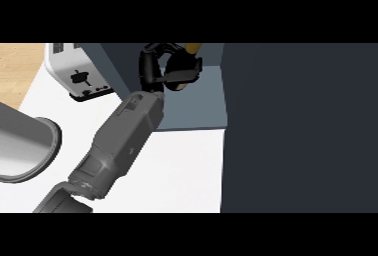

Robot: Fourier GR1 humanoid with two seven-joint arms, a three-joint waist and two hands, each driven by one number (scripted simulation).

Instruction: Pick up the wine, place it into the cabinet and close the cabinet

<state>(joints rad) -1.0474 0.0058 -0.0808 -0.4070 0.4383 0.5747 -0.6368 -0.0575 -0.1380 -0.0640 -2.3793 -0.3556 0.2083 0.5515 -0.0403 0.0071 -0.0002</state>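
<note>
**Wine bottle held inside the cabinet, not yet let go**

The left robot hand (153,64) was curled round the wine bottle (193,48), fingers wrapped about its body. It held the bottle within the open cabinet (196,107), near the rear left corner. The right robot hand did not show. The bottle was off the worktop (184,165). Whether its base touched the cabinet floor could not be told.

The step was judged to be the placing, with the release not yet done. To do it well:
- Lower the bottle until the base sits flat on the cabinet floor.
- Keep it upright and clear of the left wall.
- Spread the fingers only once it stands.
- Pull back along the line of the forearm (122,145) so the hand does not knock it.
- Set it deep enough that nothing sticks out past the front edge.

The big dark panel (295,125) at the right was probably the door. If so, closing it was left to do.

The hand hid most of the bottle. It showed a dark body with a yellow-gold top poking out above the fingers, and its tilt was unclear. A shape like that likely tips easily.

The toaster (77,75) stood just left of the cabinet. The grey pot (26,145) sat at the left edge, well apart from the hand.
</note>
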